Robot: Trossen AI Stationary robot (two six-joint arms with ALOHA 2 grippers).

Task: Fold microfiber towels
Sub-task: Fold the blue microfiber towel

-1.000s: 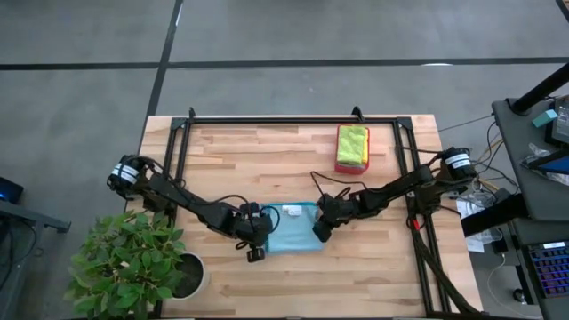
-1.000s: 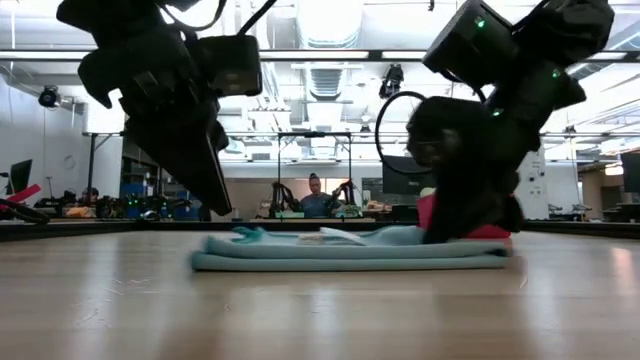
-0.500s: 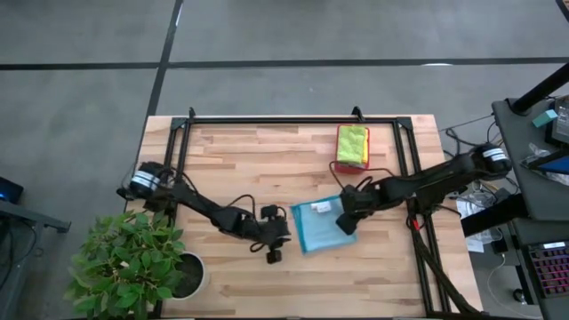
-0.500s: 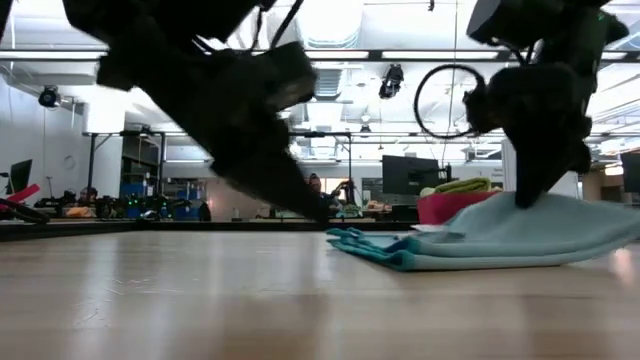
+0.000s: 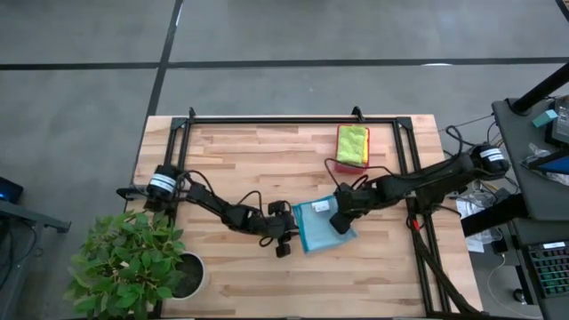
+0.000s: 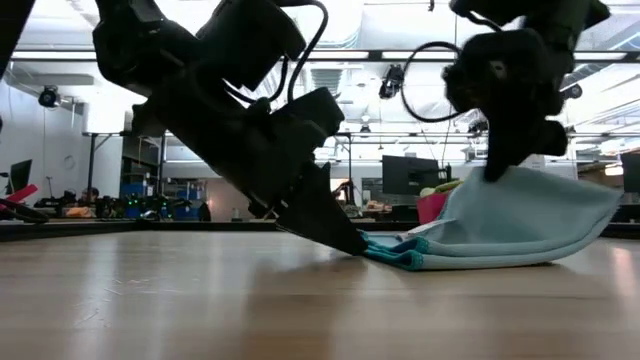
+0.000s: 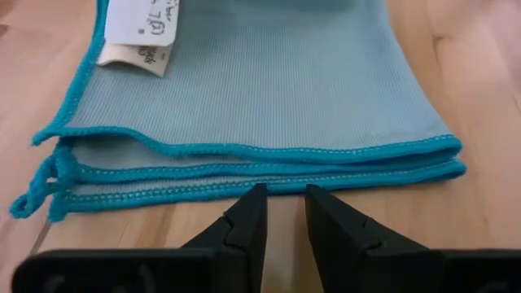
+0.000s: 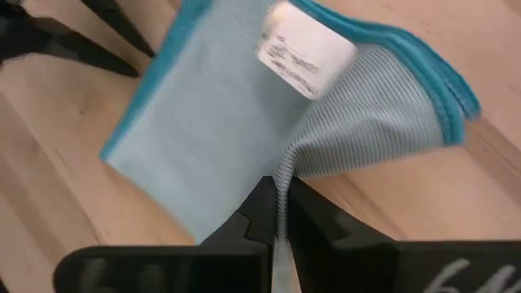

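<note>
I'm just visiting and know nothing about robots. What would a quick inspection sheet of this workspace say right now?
Surface: wooden table inside a black metal frame.
Job's things: folded light blue towel, white label on top; one side lifted off the table. Lime green towel stacked in the pink-red tray at the far side.
Clutter: nothing seen.
Grippers: right gripper shut on the light blue towel's edge, raising it. Left gripper low on the table just short of the towel's stacked hems, fingers slightly apart, holding nothing.
Cables: black leads loop along both arms; more wires hang off the table's right side.
Surroundings: potted plant at the near left corner; desk with equipment to the right.
</note>
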